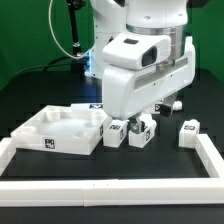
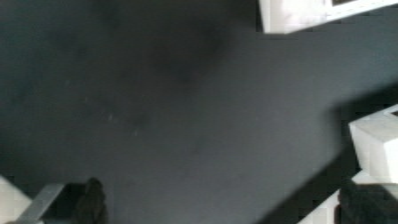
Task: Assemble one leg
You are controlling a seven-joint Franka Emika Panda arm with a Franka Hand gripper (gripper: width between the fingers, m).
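Three small white legs with black-and-white tags stand on the black table in the exterior view: one (image 1: 115,133), a second (image 1: 140,132) close beside it, and a third (image 1: 188,130) apart toward the exterior view's right. My gripper (image 1: 150,112) hangs just above and behind the middle pair, its fingertips showing below the white hand. In the wrist view my gripper (image 2: 222,197) is open, with one dark finger (image 2: 75,200) at each side and only bare table between them. A white part (image 2: 377,140) shows beside one finger; I cannot tell whether it is a leg.
A white compartmented tray (image 1: 60,130) stands at the exterior view's left, close to the legs. A low white wall (image 1: 110,190) borders the table's front and right side. Another white piece (image 2: 329,12) shows at the wrist view's edge. A small white part (image 1: 176,102) peeks from behind the arm.
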